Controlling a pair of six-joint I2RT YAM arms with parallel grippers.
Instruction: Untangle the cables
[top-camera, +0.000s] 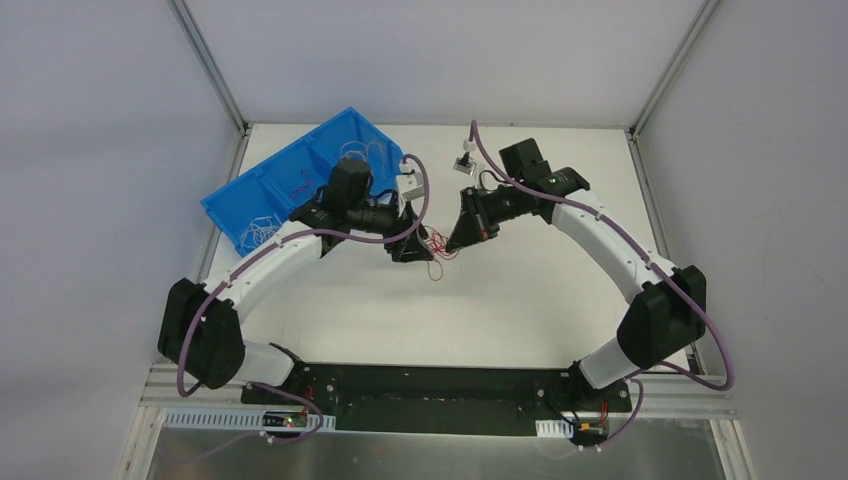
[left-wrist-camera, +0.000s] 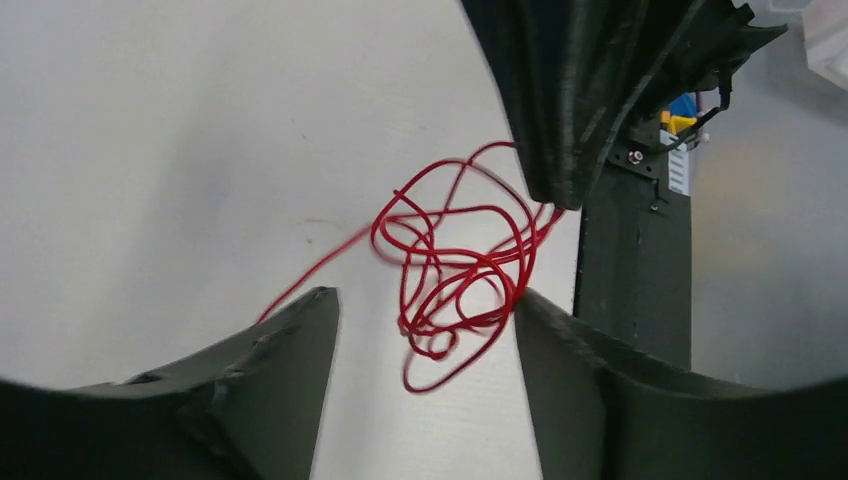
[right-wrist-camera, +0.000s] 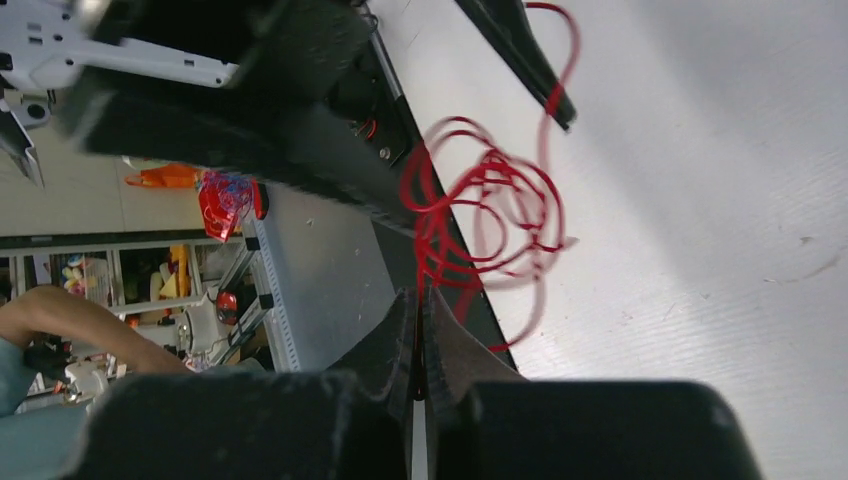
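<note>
A tangle of thin red cable (top-camera: 438, 254) hangs above the white table between my two grippers. My left gripper (top-camera: 414, 246) is open. In the left wrist view its jaws (left-wrist-camera: 425, 300) straddle the lower loops of the red tangle (left-wrist-camera: 450, 265), which brushes the right finger (left-wrist-camera: 545, 335). My right gripper (top-camera: 457, 238) is shut on a strand of the red cable. In the right wrist view its jaws (right-wrist-camera: 420, 297) pinch the strand, and the tangle (right-wrist-camera: 490, 205) hangs just beyond them. One strand hangs in the air toward my left gripper. No orange-yellow wire shows in the tangle.
A blue bin (top-camera: 290, 175) stands at the back left, behind the left arm, with thin white wires (top-camera: 258, 232) and other curly wires inside. A small white camera sits on the right arm's wrist. Frame posts stand at both back corners.
</note>
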